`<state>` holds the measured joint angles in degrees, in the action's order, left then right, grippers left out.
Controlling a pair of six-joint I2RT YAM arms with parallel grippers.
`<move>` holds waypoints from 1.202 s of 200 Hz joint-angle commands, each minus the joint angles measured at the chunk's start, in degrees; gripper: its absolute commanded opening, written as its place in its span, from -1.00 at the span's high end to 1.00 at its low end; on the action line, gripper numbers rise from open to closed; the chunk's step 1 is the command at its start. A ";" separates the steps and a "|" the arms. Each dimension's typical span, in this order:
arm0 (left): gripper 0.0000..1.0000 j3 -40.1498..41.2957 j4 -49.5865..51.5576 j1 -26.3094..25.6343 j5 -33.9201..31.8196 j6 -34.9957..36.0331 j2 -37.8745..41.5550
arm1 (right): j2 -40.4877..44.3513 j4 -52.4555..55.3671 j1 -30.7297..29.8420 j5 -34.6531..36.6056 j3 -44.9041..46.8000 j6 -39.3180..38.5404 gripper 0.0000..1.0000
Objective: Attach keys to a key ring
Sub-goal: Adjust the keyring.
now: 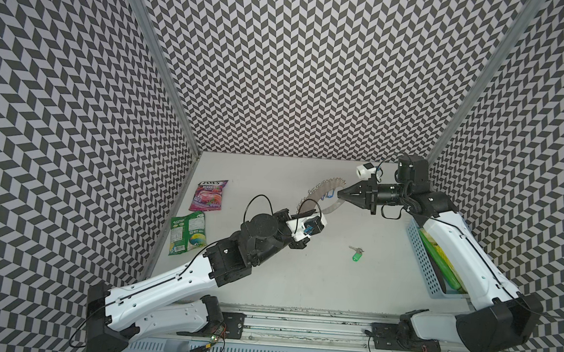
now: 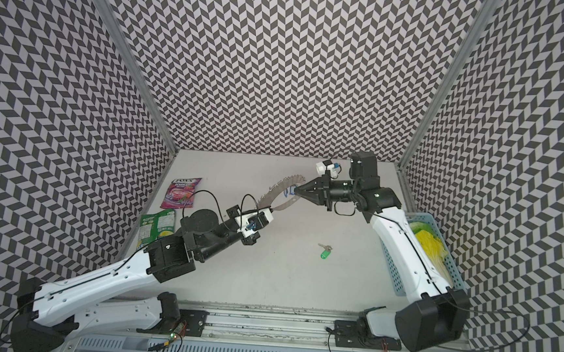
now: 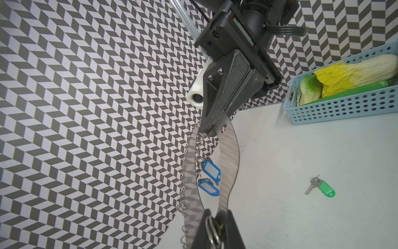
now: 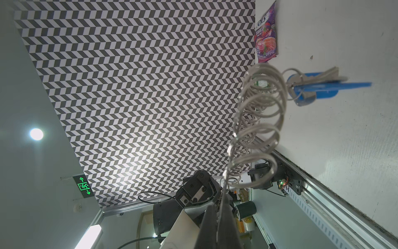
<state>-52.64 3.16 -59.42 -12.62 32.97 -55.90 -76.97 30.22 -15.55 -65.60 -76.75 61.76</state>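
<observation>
table: matte white. basket: perforated blue plastic. key ring, a smoky translucent crescent fringed with wire loops, is held aloft, with left claw and right claw each clamped tight on one end. pink bag reads "berries". green-tagged keys lie flat at right claw's 5 o'clock, well apart.

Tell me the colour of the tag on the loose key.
Green tag, clearest in left wrist view.

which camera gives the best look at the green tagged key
The left wrist view: the green-tagged key is large and unblocked there, with blade and tag both clear. In both top views the key is small but visible. The right wrist view does not show it.
</observation>
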 commanded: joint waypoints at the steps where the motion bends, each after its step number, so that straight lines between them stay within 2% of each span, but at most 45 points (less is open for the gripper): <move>1: 1.00 -7.16 -14.69 0.40 3.20 -12.44 5.33 | 2.28 -7.24 0.77 0.52 3.09 -4.26 1.00; 23: 1.00 -7.97 -13.79 0.36 3.99 -13.90 5.57 | 4.12 -10.37 0.78 -0.64 5.32 -1.24 1.00; 37: 1.00 -8.59 -12.99 0.36 4.57 -14.64 5.62 | 5.05 -12.53 0.79 -1.45 6.39 0.91 0.91; 68: 1.00 -9.15 -11.80 0.29 5.02 -14.95 6.02 | 6.21 -16.86 0.79 -2.56 7.46 5.21 0.54; 81: 1.00 -9.21 -11.60 0.27 5.15 -14.95 6.28 | 6.31 -16.97 0.79 -2.86 7.41 5.67 0.30; 104: 1.00 -9.49 -10.78 0.24 5.32 -14.52 6.49 | 6.61 -16.05 1.15 -2.64 7.25 5.18 0.11; 115: 1.00 -9.68 -10.31 0.19 5.42 -14.19 6.50 | 6.92 -14.59 1.91 -1.96 7.23 4.12 0.09; 154: 1.00 -9.98 -9.02 0.20 5.43 -13.22 6.68 | 7.43 -7.92 5.07 -0.71 5.96 -1.36 -0.05; 192: 1.00 -10.44 -7.45 0.23 5.20 -12.06 6.40 | 5.98 3.78 7.37 3.29 0.20 -12.36 -0.21; 222: 1.00 -11.55 -4.63 0.27 5.93 -11.48 5.56 | 4.96 14.23 8.70 12.47 -6.02 -23.95 -0.29; 240: 1.00 -12.44 -2.07 0.18 6.96 -11.72 5.03 | 4.86 16.89 8.79 19.27 -10.07 -29.81 -0.30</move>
<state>-62.57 1.50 -59.46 -6.74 21.12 -50.89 -71.81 40.21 -7.22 -56.84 -81.87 44.40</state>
